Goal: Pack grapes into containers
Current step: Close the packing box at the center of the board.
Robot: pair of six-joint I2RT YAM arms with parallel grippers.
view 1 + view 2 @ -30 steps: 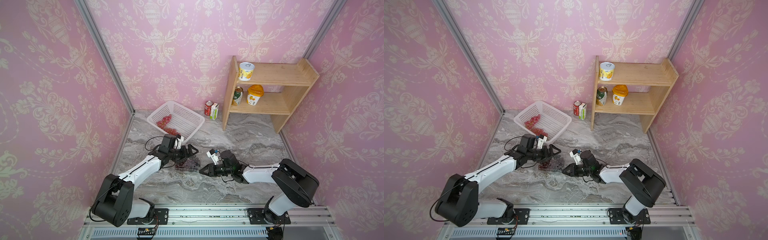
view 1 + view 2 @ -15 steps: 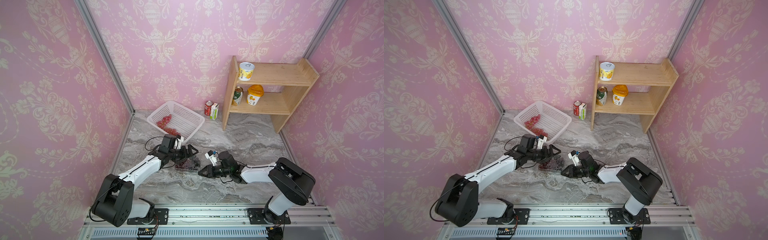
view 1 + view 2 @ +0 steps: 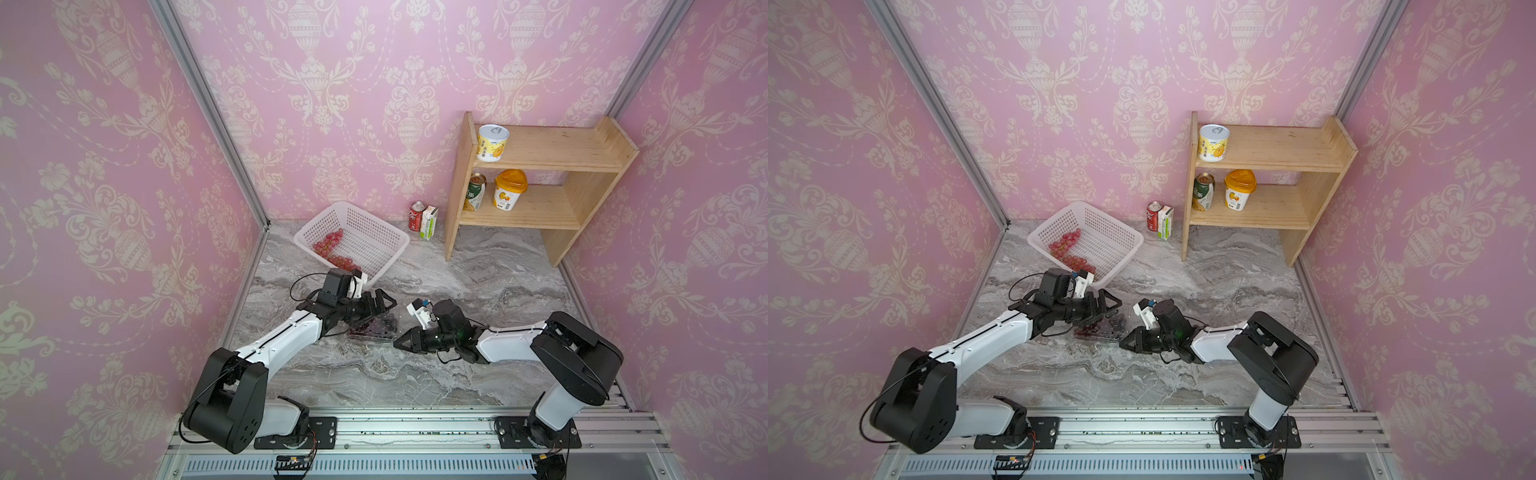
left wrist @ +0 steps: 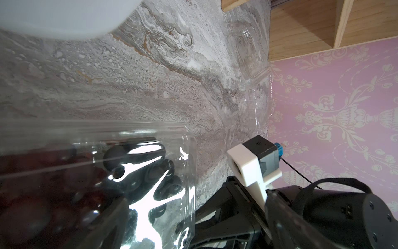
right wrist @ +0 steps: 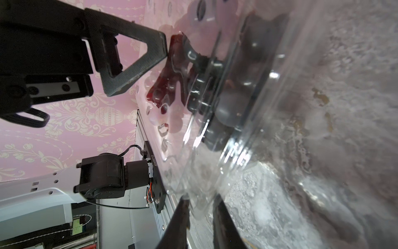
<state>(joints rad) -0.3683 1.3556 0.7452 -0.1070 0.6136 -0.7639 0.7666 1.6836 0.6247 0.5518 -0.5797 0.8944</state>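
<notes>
The container [image 3: 374, 328] sits mid-table in both top views, with dark grapes [image 3: 380, 326] inside. My left gripper [image 3: 384, 305] hangs over its 12 o'clock edge, jaws spread wide and holding nothing. My right gripper [image 3: 399, 343] meets the container's 4 o'clock corner, low to the marble table [image 3: 457, 374]. In the right wrist view my fingers [image 5: 181, 215] stand narrowly apart with the clear rim between them, but I cannot tell whether they actually press it. At 11 o'clock from the container, the white basket [image 3: 386, 232] holds pink-red bunches [image 3: 328, 245]. A wooden shelf [image 3: 540, 145] stands at 2 o'clock.
</notes>
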